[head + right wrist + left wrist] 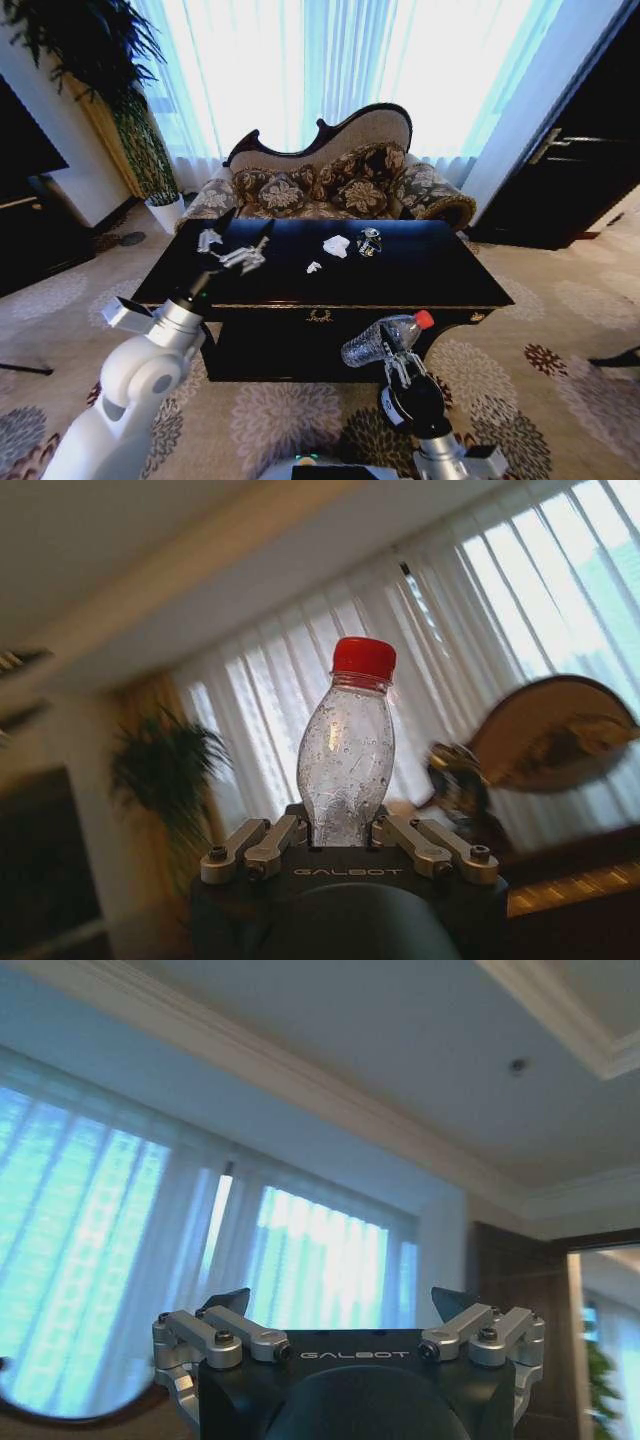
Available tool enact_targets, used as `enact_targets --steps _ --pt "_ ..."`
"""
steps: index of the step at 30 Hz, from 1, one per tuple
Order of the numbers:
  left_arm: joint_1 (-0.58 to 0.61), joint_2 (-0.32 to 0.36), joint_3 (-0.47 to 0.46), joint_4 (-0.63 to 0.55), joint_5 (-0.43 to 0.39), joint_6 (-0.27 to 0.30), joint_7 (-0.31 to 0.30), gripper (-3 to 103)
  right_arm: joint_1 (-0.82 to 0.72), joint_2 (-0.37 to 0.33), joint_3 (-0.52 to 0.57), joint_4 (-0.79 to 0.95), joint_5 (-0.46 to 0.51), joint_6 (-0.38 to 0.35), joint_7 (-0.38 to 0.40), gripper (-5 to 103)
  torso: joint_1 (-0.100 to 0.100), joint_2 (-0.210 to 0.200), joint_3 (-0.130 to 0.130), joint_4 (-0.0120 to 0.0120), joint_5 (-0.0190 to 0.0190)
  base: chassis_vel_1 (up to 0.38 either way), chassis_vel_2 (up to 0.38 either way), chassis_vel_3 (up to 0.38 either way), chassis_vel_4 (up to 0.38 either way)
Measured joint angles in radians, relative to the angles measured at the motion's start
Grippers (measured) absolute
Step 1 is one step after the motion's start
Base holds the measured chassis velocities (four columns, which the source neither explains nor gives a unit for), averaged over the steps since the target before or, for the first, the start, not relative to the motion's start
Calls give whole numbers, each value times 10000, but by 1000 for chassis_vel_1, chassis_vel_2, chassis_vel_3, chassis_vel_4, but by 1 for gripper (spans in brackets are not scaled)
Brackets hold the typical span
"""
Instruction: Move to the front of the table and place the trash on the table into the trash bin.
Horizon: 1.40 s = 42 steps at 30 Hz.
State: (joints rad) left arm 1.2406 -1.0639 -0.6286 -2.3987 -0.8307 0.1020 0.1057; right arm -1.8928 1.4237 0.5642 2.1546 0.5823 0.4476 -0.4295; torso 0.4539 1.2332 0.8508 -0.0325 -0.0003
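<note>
The dark glossy table [440, 275] stands right before me. On its top lie pieces of trash: a white crumpled paper [337, 245], a small white scrap [313, 267] and a shiny dark piece [369, 241]. My left gripper [232, 250] [342, 1300] hovers open over the table's left part, with nothing between its fingers. In front of the table's front edge, my right gripper [400, 362] [345, 830] is shut on a clear plastic bottle [383, 339] [348, 750] with a red cap, which lies sideways in the head view. The trash bin is in view just below my right gripper.
A patterned sofa [330, 185] stands behind the table, before bright curtained windows. A potted plant [150, 160] and a black cabinet [30, 230] are at the left, a dark door [580, 170] at the right. Patterned carpet [560, 370] surrounds the table.
</note>
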Motion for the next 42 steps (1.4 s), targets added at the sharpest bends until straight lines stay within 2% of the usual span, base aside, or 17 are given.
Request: enact_targets --steps 2,4,6,8,10,11,14,19,24,31,33,35,36,38,40,42 --pt "175 -107 -525 -76 -59 138 -114 100 215 -124 -4 -385 -589 -246 860 23 0 0 0 0 0 0 0 0 0" --pt "242 -123 -650 -111 -88 152 -117 100 281 -161 -3 -506 -767 -318 1092 23 0 0 0 0 0 0 0 0 0" --pt "598 -128 -1227 -274 -256 185 -123 100 579 -335 38 -1143 -1667 -562 1909 22 0 0 0 1 0 0 0 0 0" --pt "820 -66 -1656 -383 -414 187 -123 100 805 -461 92 -1739 -2496 -637 2312 22 0 0 0 1 1 0 0 0 0" --pt "883 -39 -1804 -411 -479 187 -123 100 879 -499 103 -1935 -2765 -642 2416 22 0 0 0 0 1 0 0 0 0" --pt "1002 44 -2187 -479 -686 188 -123 100 1075 -593 130 -2398 -3365 -646 2634 22 0 0 0 1 1 0 0 0 0" --pt "1098 223 -2964 -523 -1169 210 -141 100 1528 -788 154 -3276 -4270 -634 3089 22 0 0 0 0 1 0 0 0 0" --pt "1121 309 -3433 -513 -1536 260 -198 100 1891 -943 151 -3886 -4608 -631 3452 22 0 0 0 1 1 0 0 0 0" --pt "1060 435 -3942 -499 -1988 344 -259 100 2670 -1169 -11 -5301 -4631 -827 4009 22 0 0 0 1 0 0 0 0 0" --pt "1085 416 -4342 -459 -2164 467 -411 100 3600 -1439 -140 -7302 -4629 -895 4095 22 1 0 1 -1 2 0 0 0 0" --pt "1220 349 -4510 -413 -2123 605 -633 100 3957 -1555 -159 -7915 -4629 -895 4097 22 0 0 0 0 1 0 0 0 0" --pt "1458 340 -4796 -477 -2330 928 -1140 100 4414 -1694 -178 -8737 -4597 -847 4113 22 0 0 1 2 -1 0 0 0 0" --pt "1458 340 -4796 -477 -2330 928 -1140 100 4414 -1694 -178 -8737 -4597 -847 4113 22 0 0 1 2 -1 0 0 0 0" --pt "1526 423 -5010 -662 -2878 1226 -1527 100 4624 -1757 -180 -9098 -4546 -794 4112 22 0 0 1 1 -1 0 0 0 0" --pt "1534 645 -5537 -967 -3951 1616 -1993 100 5068 -1889 -186 -9719 -4516 -722 4063 22 0 0 1 -1 6 0 0 0 0" --pt "1555 710 -5766 -1010 -4132 1677 -2038 100 5264 -1951 -187 -9938 -4568 -715 4035 22 0 0 0 -1 5 0 0 0 0"
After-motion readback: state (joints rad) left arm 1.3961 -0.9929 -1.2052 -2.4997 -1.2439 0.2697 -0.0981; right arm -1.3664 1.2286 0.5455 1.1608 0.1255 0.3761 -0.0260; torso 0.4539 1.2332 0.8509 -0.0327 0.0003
